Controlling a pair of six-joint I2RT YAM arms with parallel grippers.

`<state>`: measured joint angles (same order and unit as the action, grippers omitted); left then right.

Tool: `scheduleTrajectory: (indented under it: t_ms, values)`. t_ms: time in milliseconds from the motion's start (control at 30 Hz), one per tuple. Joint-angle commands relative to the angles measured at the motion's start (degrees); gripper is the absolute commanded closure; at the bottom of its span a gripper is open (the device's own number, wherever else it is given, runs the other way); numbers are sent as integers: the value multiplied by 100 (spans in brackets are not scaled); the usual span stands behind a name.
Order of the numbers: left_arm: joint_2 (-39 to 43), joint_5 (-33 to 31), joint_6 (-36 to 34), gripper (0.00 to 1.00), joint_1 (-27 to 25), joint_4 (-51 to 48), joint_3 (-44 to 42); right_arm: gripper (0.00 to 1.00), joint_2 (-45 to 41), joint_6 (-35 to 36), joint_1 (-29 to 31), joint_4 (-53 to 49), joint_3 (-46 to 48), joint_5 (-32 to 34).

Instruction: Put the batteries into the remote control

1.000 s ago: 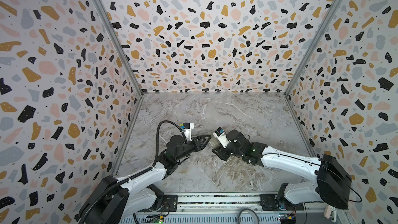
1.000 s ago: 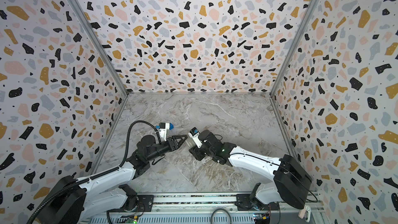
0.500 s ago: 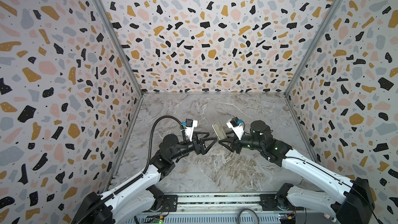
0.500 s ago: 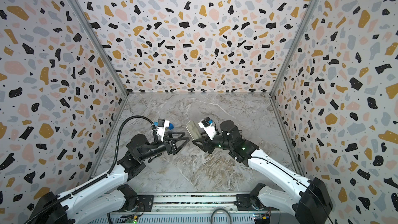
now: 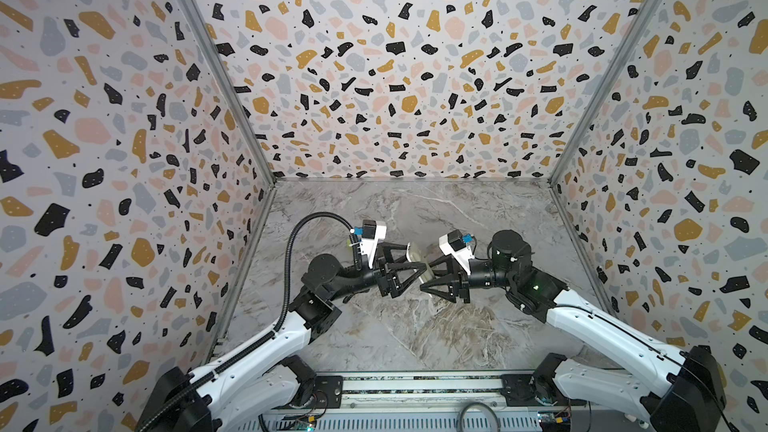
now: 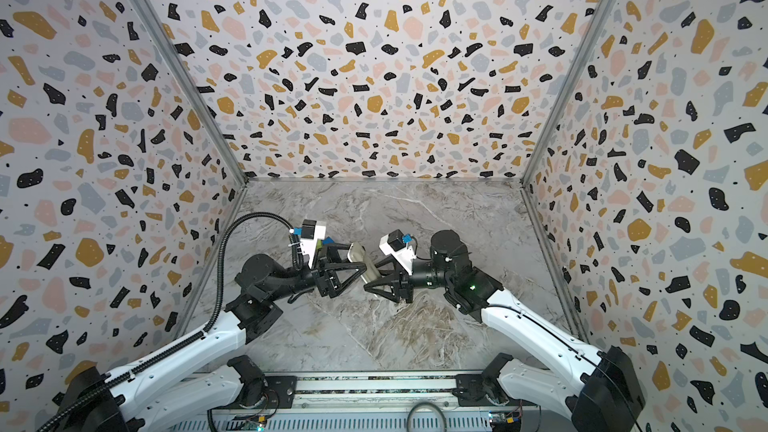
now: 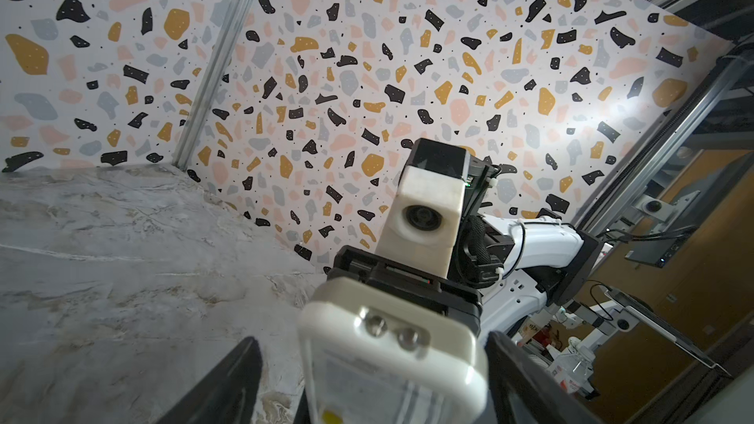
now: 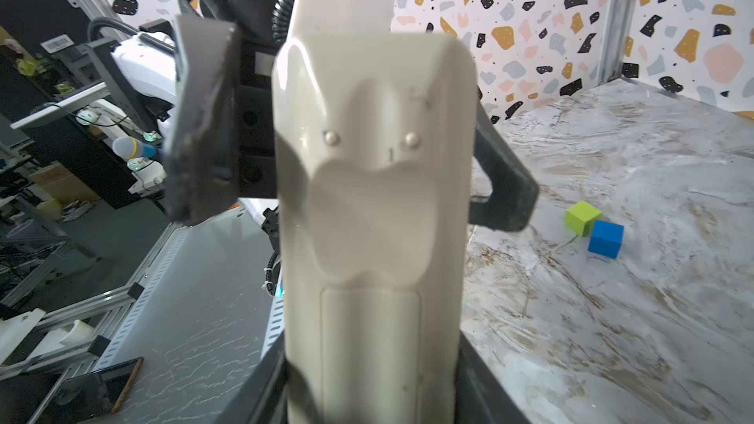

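Observation:
The white remote control [image 5: 417, 260] [image 6: 360, 258] hangs above the marble floor at mid-table, between the two arms. My right gripper [image 5: 428, 278] [image 8: 371, 393] is shut on one end, its jaws tight against both sides; the plain back [image 8: 371, 197] with its closed bay panel faces that wrist camera. My left gripper [image 5: 419, 263] [image 7: 373, 385] is open around the other end [image 7: 391, 360]. One left finger [image 8: 200, 124] stands clear of the remote; the other finger [image 8: 502, 189] sits close against its side. The batteries are out of view.
A green cube [image 8: 582, 217] and a blue cube [image 8: 606, 238] lie touching on the marble floor [image 5: 415, 326], seen whole only in the right wrist view. Terrazzo walls close in the left, back and right sides. A metal rail [image 5: 415, 386] runs along the front edge.
The right arm has lifted the remote off the floor and carried it up. The left gripper has opened and moved in around the remote's free end.

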<state>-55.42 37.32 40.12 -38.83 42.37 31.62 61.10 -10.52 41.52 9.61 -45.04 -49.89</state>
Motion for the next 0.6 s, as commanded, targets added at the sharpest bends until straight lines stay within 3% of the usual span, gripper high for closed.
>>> scheduleTrajectory:
  t_ms: [0, 233, 567]
  values:
    - [-20, 220, 57, 18, -89, 576, 147, 88, -66, -178, -3, 538, -5, -446]
    - [-57, 385, 77, 25, -212, 673, 185, 88, 5, -399, -21, 886, 28, -607]
    - [-92, 416, 49, 49, -323, 707, 230, 88, 23, -652, -30, 1252, 144, -794]
